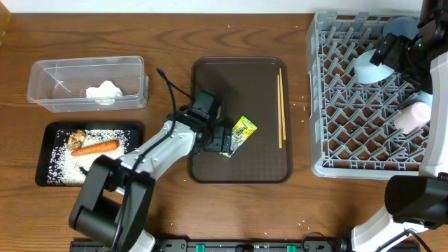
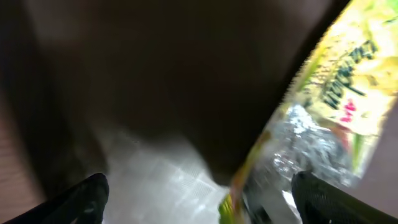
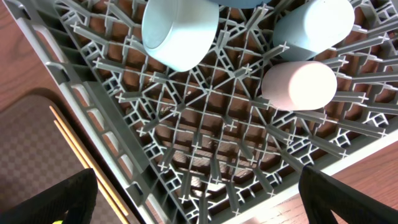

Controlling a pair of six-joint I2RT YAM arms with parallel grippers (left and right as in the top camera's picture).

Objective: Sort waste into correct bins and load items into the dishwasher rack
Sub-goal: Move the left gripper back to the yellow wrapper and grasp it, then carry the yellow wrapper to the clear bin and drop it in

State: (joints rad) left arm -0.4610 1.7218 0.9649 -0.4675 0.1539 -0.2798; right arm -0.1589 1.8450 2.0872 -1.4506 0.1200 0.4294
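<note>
Overhead: bright, even light from above; short soft shadows beside the dishwasher rack (image 1: 343, 119); sharp throughout. Left wrist: heavy blur, dim far side, glare on the snack wrapper (image 2: 348, 87) foil. Right wrist: crisp; whitish cup (image 3: 300, 84) slightly overexposed; edges bowed.

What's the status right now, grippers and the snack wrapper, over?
Open: left gripper at snack wrapper on brown tray, no grip. Open: right gripper above rack. Nothing blocking; chopsticks lie apart from wrapper.

A bowl (image 3: 180, 34) sits in the rack (image 3: 205, 149); a blue cup (image 3: 314, 25) and a whitish cup (image 3: 298, 86) lie beside it. Chopsticks (image 3: 84, 163) lie along the tray's (image 3: 31, 149) edge.
</note>
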